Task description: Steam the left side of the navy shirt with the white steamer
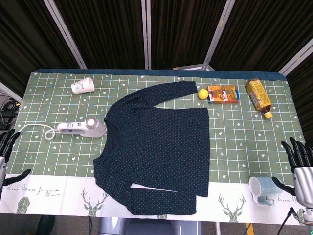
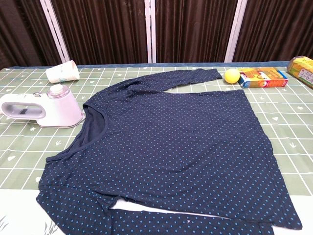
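The navy dotted shirt (image 1: 159, 147) lies flat mid-table, neckline toward the white steamer (image 1: 82, 128), which rests on its flat base just beside the collar. The shirt is soft and apt to bunch; the steamer looks rigid, smooth and light, best taken around its slim handle. The left hand (image 1: 6, 147) and right hand (image 1: 301, 169) wait at the table's edges, fingers spread, holding nothing.
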Controlling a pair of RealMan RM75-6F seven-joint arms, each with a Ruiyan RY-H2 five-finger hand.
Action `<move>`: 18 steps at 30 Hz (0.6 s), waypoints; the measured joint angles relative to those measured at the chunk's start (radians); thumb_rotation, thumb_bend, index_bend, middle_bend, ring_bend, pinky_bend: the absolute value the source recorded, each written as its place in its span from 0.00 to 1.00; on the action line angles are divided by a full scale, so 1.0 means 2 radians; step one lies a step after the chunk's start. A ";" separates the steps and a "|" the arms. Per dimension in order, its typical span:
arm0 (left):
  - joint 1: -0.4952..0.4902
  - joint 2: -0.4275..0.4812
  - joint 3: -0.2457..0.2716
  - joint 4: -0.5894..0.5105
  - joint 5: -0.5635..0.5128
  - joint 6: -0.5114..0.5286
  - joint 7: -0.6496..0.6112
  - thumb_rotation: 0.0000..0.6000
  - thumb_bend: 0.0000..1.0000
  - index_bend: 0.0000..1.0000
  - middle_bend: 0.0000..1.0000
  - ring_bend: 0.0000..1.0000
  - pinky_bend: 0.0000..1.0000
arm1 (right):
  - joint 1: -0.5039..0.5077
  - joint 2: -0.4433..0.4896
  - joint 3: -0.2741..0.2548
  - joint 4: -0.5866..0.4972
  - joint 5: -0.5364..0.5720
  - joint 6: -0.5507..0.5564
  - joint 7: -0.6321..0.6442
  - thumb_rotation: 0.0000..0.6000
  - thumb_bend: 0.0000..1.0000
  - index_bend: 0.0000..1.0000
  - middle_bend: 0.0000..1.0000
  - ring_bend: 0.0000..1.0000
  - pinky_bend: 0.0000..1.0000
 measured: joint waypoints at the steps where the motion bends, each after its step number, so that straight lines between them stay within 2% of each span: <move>1: 0.000 0.000 0.000 0.000 0.000 0.000 0.000 1.00 0.00 0.00 0.00 0.00 0.00 | 0.000 0.000 0.000 0.000 0.000 0.000 0.000 1.00 0.00 0.00 0.00 0.00 0.00; 13: -0.006 -0.004 -0.001 0.007 -0.005 -0.014 0.002 1.00 0.00 0.00 0.00 0.00 0.00 | 0.000 0.001 -0.001 0.000 0.000 -0.002 0.006 1.00 0.00 0.00 0.00 0.00 0.00; 18: -0.026 -0.018 -0.010 0.029 -0.020 -0.044 -0.002 1.00 0.00 0.00 0.00 0.00 0.00 | 0.000 0.002 0.000 -0.001 0.002 -0.003 0.008 1.00 0.00 0.00 0.00 0.00 0.00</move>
